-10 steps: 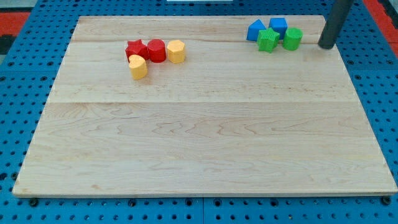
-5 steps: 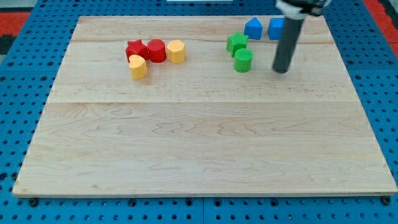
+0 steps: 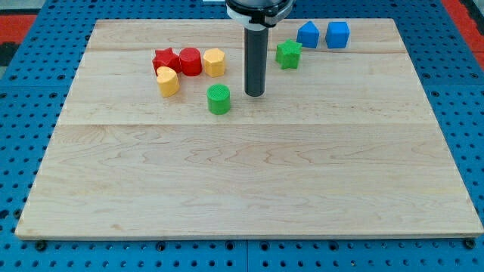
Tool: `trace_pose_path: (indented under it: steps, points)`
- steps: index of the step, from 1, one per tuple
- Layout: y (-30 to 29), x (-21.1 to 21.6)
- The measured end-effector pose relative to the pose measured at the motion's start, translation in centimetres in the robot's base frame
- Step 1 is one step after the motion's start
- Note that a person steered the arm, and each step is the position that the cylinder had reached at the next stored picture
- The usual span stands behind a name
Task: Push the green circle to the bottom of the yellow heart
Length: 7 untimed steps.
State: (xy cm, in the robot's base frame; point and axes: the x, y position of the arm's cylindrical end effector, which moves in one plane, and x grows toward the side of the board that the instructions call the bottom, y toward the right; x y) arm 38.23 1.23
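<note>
The green circle [image 3: 219, 99] lies on the wooden board [image 3: 249, 189], left of centre in the upper half. My tip [image 3: 255, 94] stands just to its right, a small gap apart. The yellow heart [image 3: 168, 81] lies up and to the left of the green circle, below the red blocks. The green circle is to the lower right of the heart, not directly below it.
A red star [image 3: 165, 60], a red cylinder [image 3: 190, 60] and a yellow hexagon [image 3: 215, 62] sit in a row above the heart. A green star [image 3: 288, 54] lies right of my rod. Two blue blocks [image 3: 308, 34] [image 3: 338, 34] sit near the top edge.
My tip has swept from the top right to the left and down, pushing the green circle with it. The green star was pushed left and left behind.
</note>
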Motion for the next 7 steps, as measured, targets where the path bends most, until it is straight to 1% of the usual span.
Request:
trace_pose_path:
  steps: [1, 2, 3, 4, 5, 7]
  points:
    - [-0.9, 3.0]
    - [-5.2, 3.5]
    - [-7.5, 3.6]
    - [-1.0, 2.8]
    - [-0.9, -0.1]
    - [-7.8, 2.5]
